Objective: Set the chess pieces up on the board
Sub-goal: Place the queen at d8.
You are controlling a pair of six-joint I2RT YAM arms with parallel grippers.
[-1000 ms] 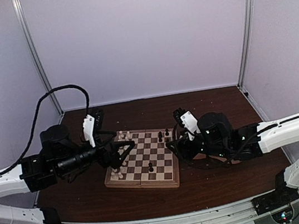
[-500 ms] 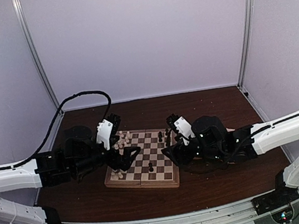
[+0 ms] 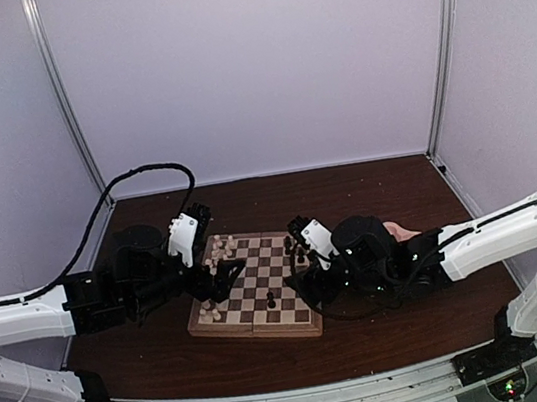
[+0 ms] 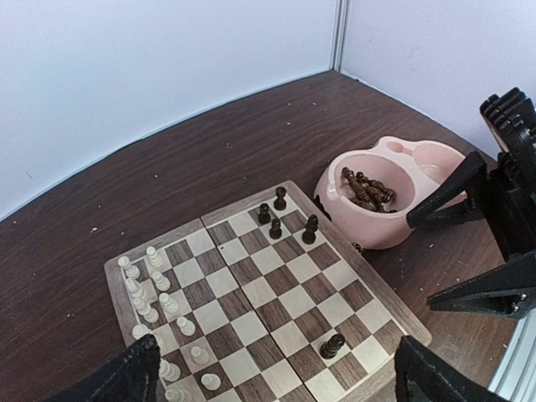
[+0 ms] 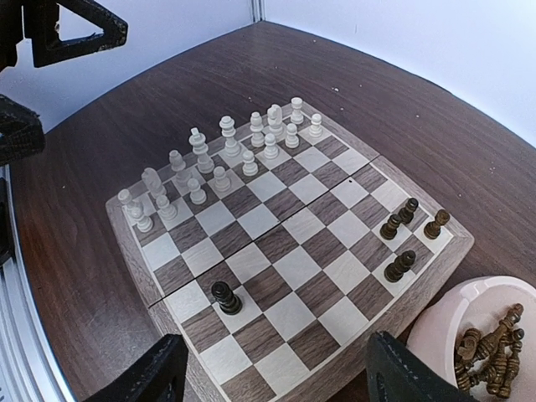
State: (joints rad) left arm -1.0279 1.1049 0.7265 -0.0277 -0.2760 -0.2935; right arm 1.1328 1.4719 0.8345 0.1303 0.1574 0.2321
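- The board [image 5: 295,268] lies flat on the dark brown bench [image 4: 209,159], between the 2 arms.
- The cream chess pieces [image 5: 220,178] stand upright in 2 uneven rows along the board's left side, some of them off the middle of their squares.
- 4 dark chess pieces [image 5: 390,226] stand close together near the board's far right corner.
- A lone dark piece [image 5: 224,297] stands apart from that group, on a square close to the near edge.
- A pink double bowl [image 4: 377,230] sits on the bench just beside the board's right edge. A heap of dark pieces [image 4: 366,188] lies in its larger compartment, the one nearer the board.
- The left gripper [image 4: 276,347] hovers above the board's left part with its jaws spread wide – released, nothing between them.
- The right gripper [image 5: 272,347] hangs over the board's right part, jaws parted and grasping nothing.
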